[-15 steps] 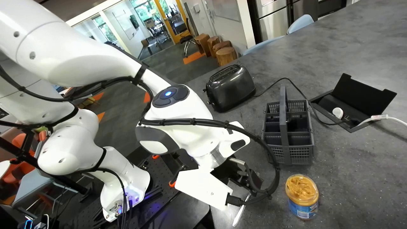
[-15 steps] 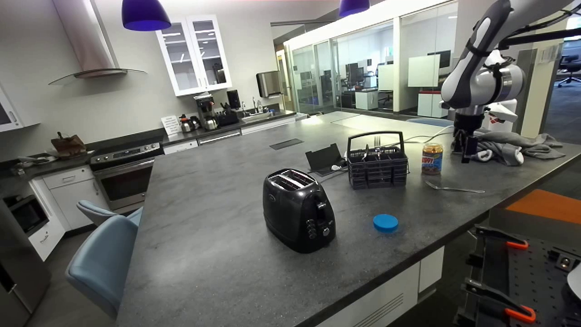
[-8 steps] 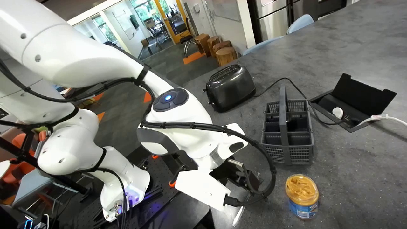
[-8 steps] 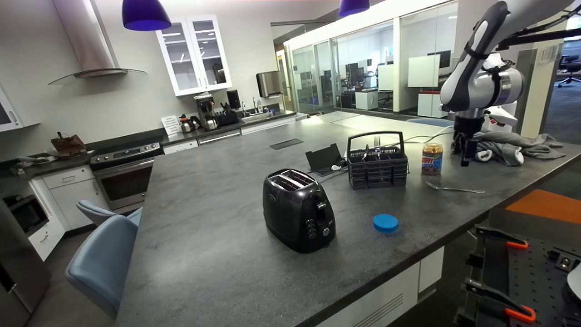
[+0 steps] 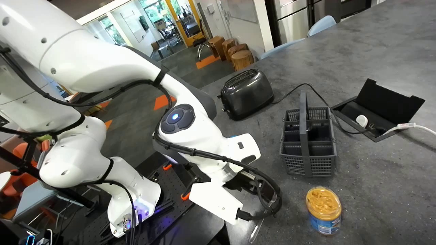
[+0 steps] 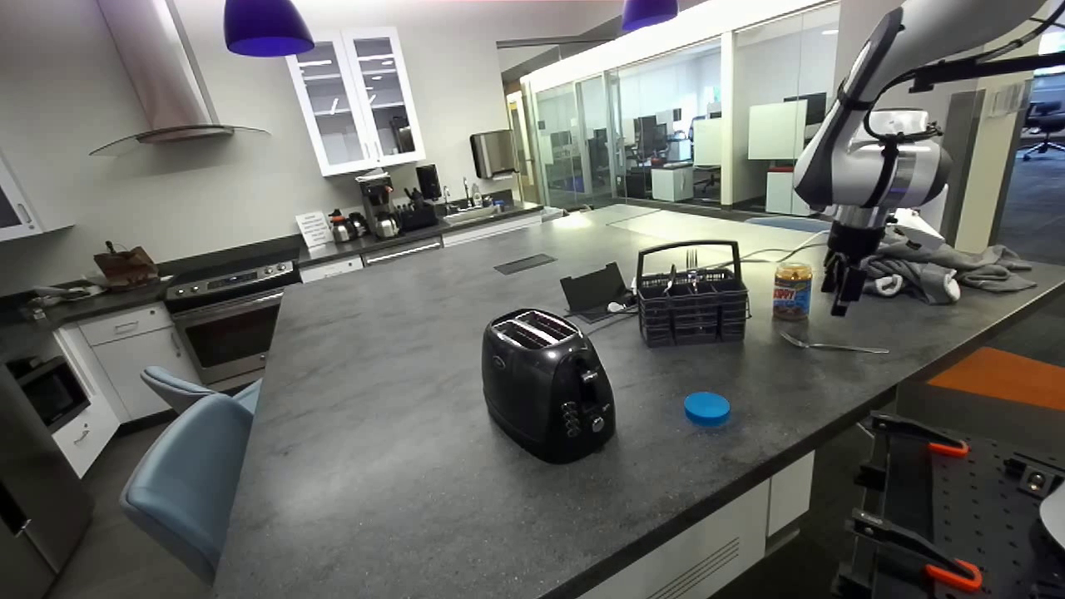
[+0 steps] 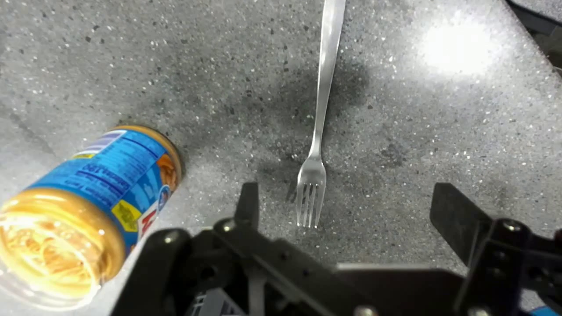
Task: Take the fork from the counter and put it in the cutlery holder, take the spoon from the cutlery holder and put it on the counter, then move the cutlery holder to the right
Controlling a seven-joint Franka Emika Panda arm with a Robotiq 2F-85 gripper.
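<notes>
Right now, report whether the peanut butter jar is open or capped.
Open: the peanut butter jar has no cap on, and a blue lid lies on the counter.

Glossy white arm [image 5: 102, 64] — black cables [image 5: 194, 152], dark round button pad [image 5: 179, 120] with blue light [image 5: 175, 116] — and black gripper [image 7: 346, 197]

fork [image 7: 322, 109] handle cropped at twelve o'clock in the wrist view, jar [image 7: 94, 206] clipped at eight, blue sliver [image 7: 544, 311] at four I can't name, spoon [image 6: 671, 276] with lower end hidden inside the cutlery holder [image 6: 693, 320] at three in an exterior view
</notes>
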